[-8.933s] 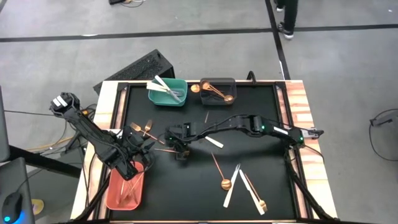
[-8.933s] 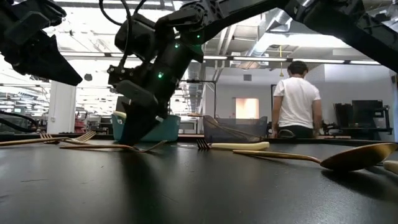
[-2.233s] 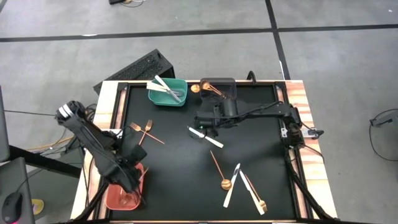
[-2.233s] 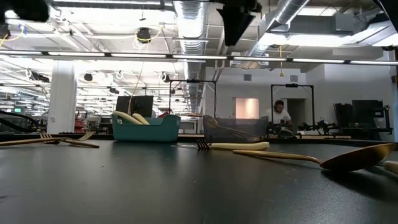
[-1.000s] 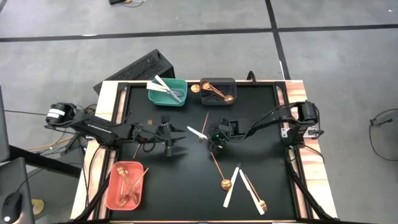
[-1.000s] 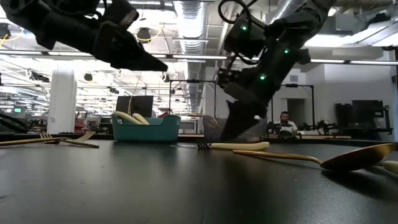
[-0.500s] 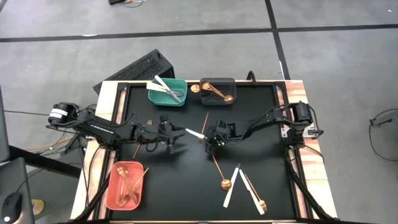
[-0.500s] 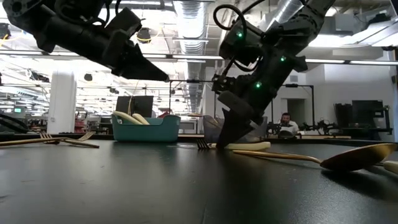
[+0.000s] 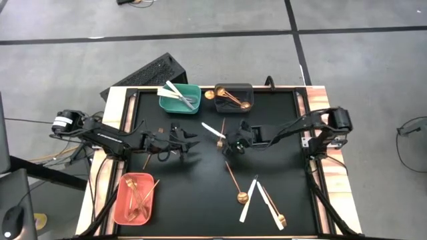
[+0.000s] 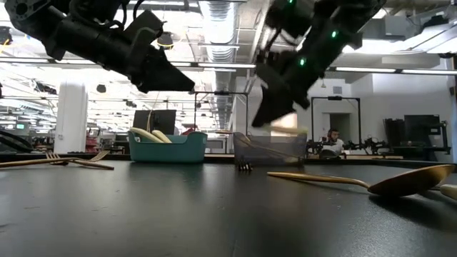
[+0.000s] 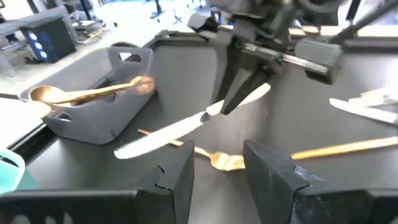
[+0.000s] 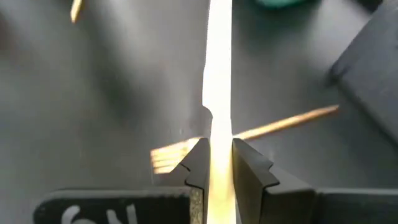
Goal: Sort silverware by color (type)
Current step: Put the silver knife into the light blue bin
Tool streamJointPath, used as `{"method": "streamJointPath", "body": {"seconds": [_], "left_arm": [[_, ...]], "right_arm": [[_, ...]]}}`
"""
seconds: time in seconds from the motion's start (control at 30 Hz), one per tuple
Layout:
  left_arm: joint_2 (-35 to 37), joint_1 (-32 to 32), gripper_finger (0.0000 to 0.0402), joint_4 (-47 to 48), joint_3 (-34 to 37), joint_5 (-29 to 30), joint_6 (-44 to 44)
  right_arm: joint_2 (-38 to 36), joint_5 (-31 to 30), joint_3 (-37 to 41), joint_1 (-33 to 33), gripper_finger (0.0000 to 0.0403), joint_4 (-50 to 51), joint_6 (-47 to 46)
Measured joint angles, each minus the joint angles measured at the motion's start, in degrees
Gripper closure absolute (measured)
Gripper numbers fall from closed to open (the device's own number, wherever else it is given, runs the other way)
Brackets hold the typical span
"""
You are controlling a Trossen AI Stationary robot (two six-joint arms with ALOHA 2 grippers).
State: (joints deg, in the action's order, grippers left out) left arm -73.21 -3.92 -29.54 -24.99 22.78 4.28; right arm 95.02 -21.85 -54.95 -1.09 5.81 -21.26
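Right gripper, at mid-table, is clenched on a white plastic knife: its two fingers pinch the handle, and the blade projects forward from the fingertips toward the teal bin. Seen from table height, the knife hangs clear of the black table, above a gold fork that lies directly below the grip. Left gripper hovers just beside, its fingers parted and empty, pointing at the held knife. Compared with one second ago, the knife, then lying flat on the table under the descending right gripper, is now lifted and carried slightly toward the bins; the left gripper has held its place. A gold spoon and two more white knives lie nearer the front edge; the dark grey bin holds gold spoons, the salmon bin gold forks.
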Motion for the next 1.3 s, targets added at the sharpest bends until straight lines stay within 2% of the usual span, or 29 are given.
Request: {"method": "streamJointPath", "body": {"seconds": [0.17, 0.4, 0.57, 0.7, 0.8, 0.93, 1.03, 1.13, 1.3], "left_arm": [[-0.02, 1.5, 0.0239, -6.0, -0.02, -1.57, 1.26], [-0.02, 3.04, 0.0189, -16.89, -0.02, -11.89, -0.95], [-0.02, 2.99, 0.0185, -20.17, -0.02, -17.03, -6.04], [-0.02, 2.4, 0.0191, -20.31, -0.02, -22.46, -11.93], [-0.02, 0.86, 0.0196, -20.66, -0.02, -27.14, -18.11], [-0.02, -1.17, 0.0205, -21.38, -0.83, -28.72, -24.82], [-0.02, -2.53, 0.0215, -21.4, -2.36, -30.42, -26.67], [-0.02, -3.64, 0.0229, -20.91, -4.17, -30.11, -26.82], [-0.02, -5.52, 0.0257, -13.69, -7.7, -30.83, -30.44]], "right_arm": [[-4.01, -3.9, -0.03, -3.3, 0.0333, -9.68, 2.0], [-4.74, -6.37, -0.11, -8.2, 0.0333, -25.46, 15.97], [-3.69, -7.56, -0.11, -9.46, 0.0333, -28.82, 22.96], [-3.78, 0.19, -0.13, -9.33, 0.0333, -30.02, 22.19], [-3.89, 9.29, -0.11, -9.3, 0.0333, -33.12, 19.52], [-3.95, 20.39, -0.14, -8.25, 0.0333, -36.31, 15.33], [-3.95, 26.19, -0.14, -7.16, 0.0333, -36.88, 13.6], [-3.95, 28.09, -0.14, -6.62, 0.0333, -36.51, 13.06], [-3.95, 28.99, -0.14, -6.68, 0.0333, -36.55, 12.25]]}}
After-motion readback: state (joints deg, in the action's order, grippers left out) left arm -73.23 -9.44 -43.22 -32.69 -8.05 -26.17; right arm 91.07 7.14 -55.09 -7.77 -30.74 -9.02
